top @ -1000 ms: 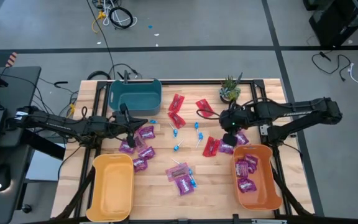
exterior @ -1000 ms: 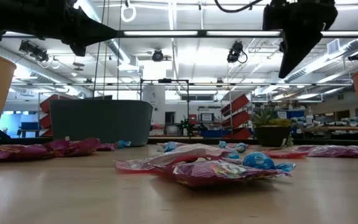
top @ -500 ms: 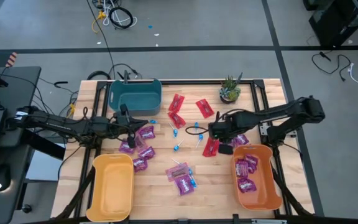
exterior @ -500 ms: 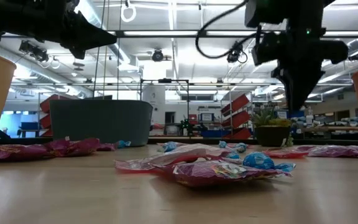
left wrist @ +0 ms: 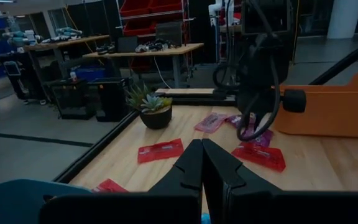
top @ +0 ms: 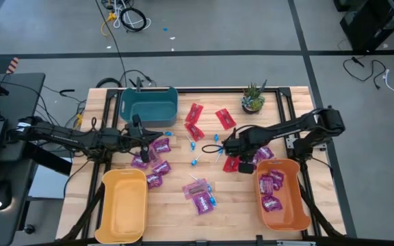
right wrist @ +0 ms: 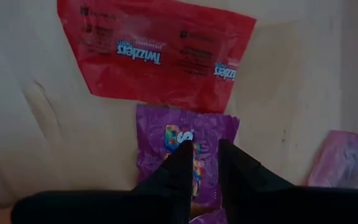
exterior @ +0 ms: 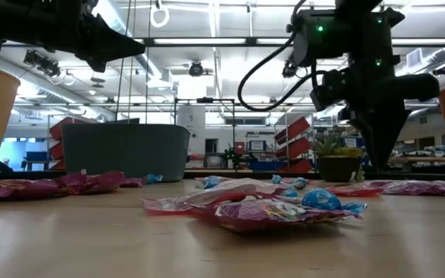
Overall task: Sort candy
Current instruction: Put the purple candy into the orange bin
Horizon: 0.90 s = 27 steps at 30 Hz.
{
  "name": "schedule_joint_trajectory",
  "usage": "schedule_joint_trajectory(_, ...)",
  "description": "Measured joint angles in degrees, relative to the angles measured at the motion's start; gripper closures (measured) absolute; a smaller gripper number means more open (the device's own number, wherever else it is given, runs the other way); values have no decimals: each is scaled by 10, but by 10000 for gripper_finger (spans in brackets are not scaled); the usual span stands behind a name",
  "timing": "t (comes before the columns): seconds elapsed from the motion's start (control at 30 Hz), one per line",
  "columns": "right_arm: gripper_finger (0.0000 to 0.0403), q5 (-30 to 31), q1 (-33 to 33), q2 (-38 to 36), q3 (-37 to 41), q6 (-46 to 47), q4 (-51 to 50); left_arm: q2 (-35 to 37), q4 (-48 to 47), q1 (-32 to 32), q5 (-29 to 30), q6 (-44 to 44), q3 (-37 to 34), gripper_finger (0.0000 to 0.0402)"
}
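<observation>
Near the table's (top: 176, 205) right edge, the right end effector (right wrist: 202, 163) hangs slightly parted, gripping nothing, over a purple candy packet (right wrist: 185, 146) beside a red packet (right wrist: 157, 53), while the left end effector (left wrist: 202, 163), clenched and empty, waits by the teal bin (top: 149, 104).

Grey floor (top: 252, 34), cables (top: 125, 17), ceiling strip lights (exterior: 215, 40), red shelving (exterior: 292, 143)

Both arms are dark, slim and jointed. Above the right claw (exterior: 381, 150), a black cable loops from the housing, where small green lights glow. The left claw (left wrist: 202, 163) has matte black, tapered fingers.
</observation>
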<state>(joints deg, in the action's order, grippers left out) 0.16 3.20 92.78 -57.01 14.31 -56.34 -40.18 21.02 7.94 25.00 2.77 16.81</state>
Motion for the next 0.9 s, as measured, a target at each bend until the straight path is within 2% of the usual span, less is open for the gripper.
schedule_joint_trajectory(0.23,341,5,0,-1,0,-51,6,0,-6,0,0,0,0,396)
schedule_joint_trajectory(0.47,338,37,0,-1,0,-55,8,0,-23,0,0,0,0,396)
schedule_joint_trajectory(0.9,298,51,0,-1,0,-49,25,0,-26,0,0,0,0,396)
